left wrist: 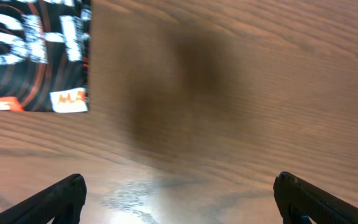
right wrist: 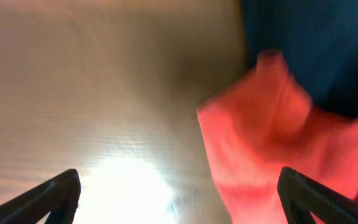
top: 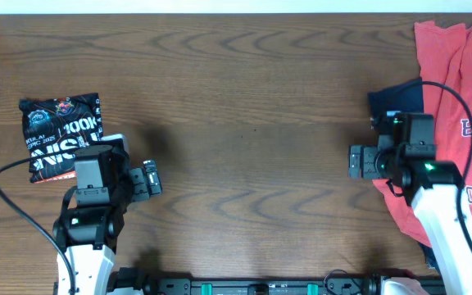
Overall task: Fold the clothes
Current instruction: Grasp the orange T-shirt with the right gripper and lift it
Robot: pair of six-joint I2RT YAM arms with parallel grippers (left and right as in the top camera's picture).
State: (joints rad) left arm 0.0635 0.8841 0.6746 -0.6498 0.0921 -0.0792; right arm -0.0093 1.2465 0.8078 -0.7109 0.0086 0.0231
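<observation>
1. The folded black shirt (top: 62,135) lay at the left of the overhead frame, flat on the wooden table (top: 252,106), white and orange print facing up.
2. The left gripper (top: 150,179) sat just below and right of that bundle, pointing toward the middle of the table, apart from the cloth.
3. In the left wrist view its fingers (left wrist: 61,196) showed only at the two bottom corners, spread wide, with bare wood between them. It held nothing. The black shirt's corner filled the upper left of that frame.
4. Over on the right of the overhead frame, the red shirt (top: 457,123) was spread loose with its white lettering showing, running off the right edge.
5. A navy garment (top: 396,98) poked out from under the red one at its left side.
6. The right gripper (top: 359,161) hung just left of the pile's edge, over wood, pointing toward the table's middle.
7. The right wrist view was blurred, but its fingers (right wrist: 55,193) stood far apart at the bottom corners with nothing between them. Red cloth filled the lower right of that frame and navy cloth the upper right.
</observation>
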